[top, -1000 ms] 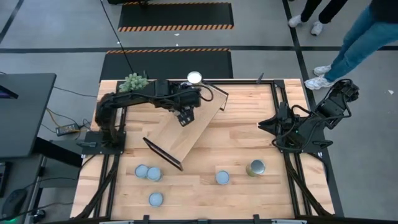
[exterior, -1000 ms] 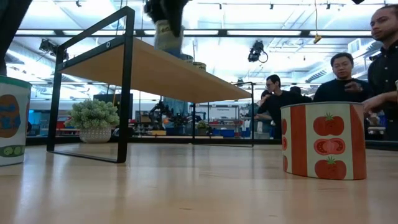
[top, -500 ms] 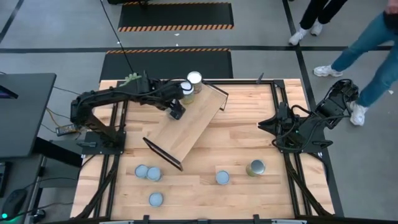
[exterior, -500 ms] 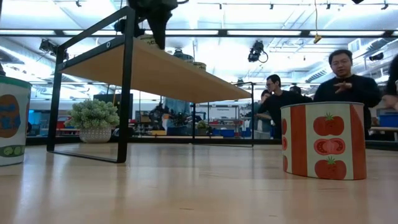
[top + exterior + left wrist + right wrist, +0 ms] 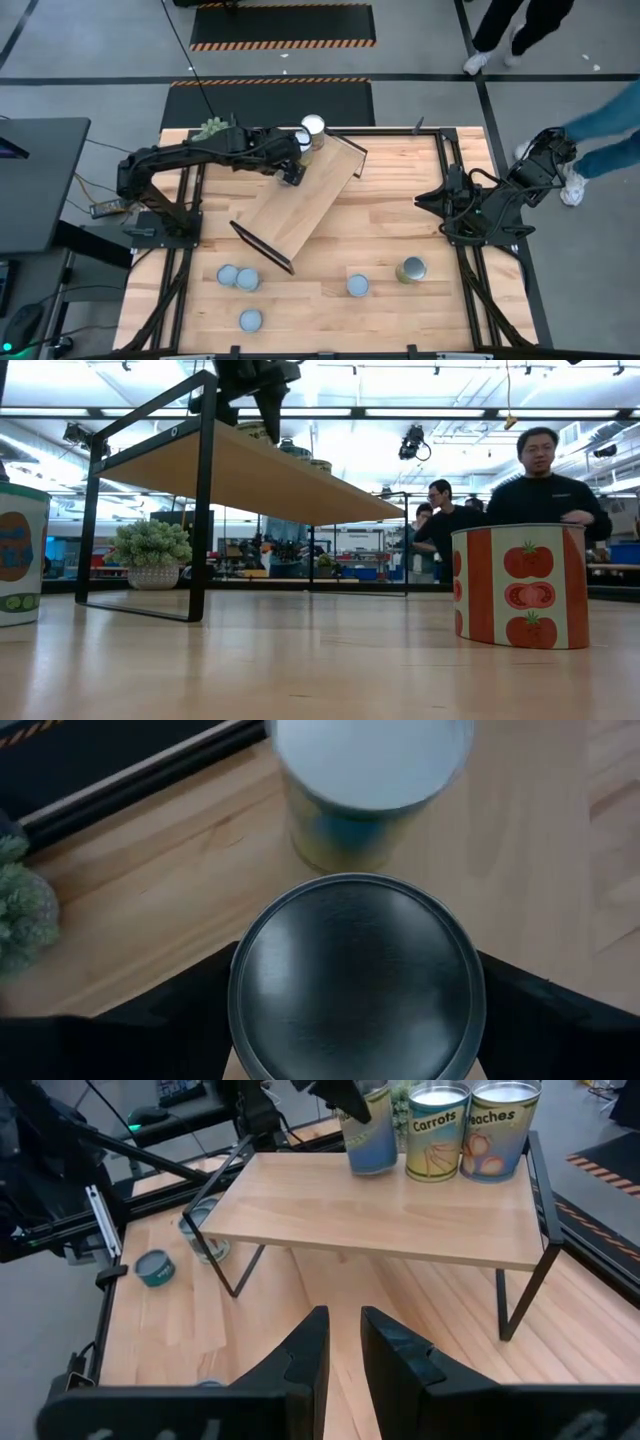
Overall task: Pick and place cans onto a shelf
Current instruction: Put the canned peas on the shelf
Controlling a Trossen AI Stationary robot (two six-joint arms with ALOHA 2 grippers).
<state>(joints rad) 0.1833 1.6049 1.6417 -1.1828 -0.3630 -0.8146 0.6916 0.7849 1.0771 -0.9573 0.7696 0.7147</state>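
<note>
Loose cans (image 5: 250,320) stand upright along the near edge of the table (image 5: 400,230), five in all, two of them touching and the others apart. In the low view a tomato can (image 5: 518,585) fills the right foreground and a pea can (image 5: 18,555) is cut by the left edge. The right claw (image 5: 344,1320) waits at the right side of the table, well apart from the shelf (image 5: 290,215), its fingers clenched to a narrow slit with nothing between them. The shelf stands on its black frame ends, set diagonally across the middle of the table, its near end close to the loose cans and its board bare over most of its length. At its far end three cans stand upright in a row. The blue can (image 5: 372,1135) is first, just beside the carrot can (image 5: 437,1135), which touches the peach can (image 5: 497,1135). The left claw (image 5: 268,400) reaches down over that far end. Its fingers (image 5: 170,1025) flank the blue can and meet its sides, grasping it as it rests on the board. Its dark round top fills the left wrist view, with a white-topped can just beyond it. A plant (image 5: 150,555) sits at the far left corner of the table, behind the shelf. Several people (image 5: 545,485) stand in the room beyond the table.
</note>
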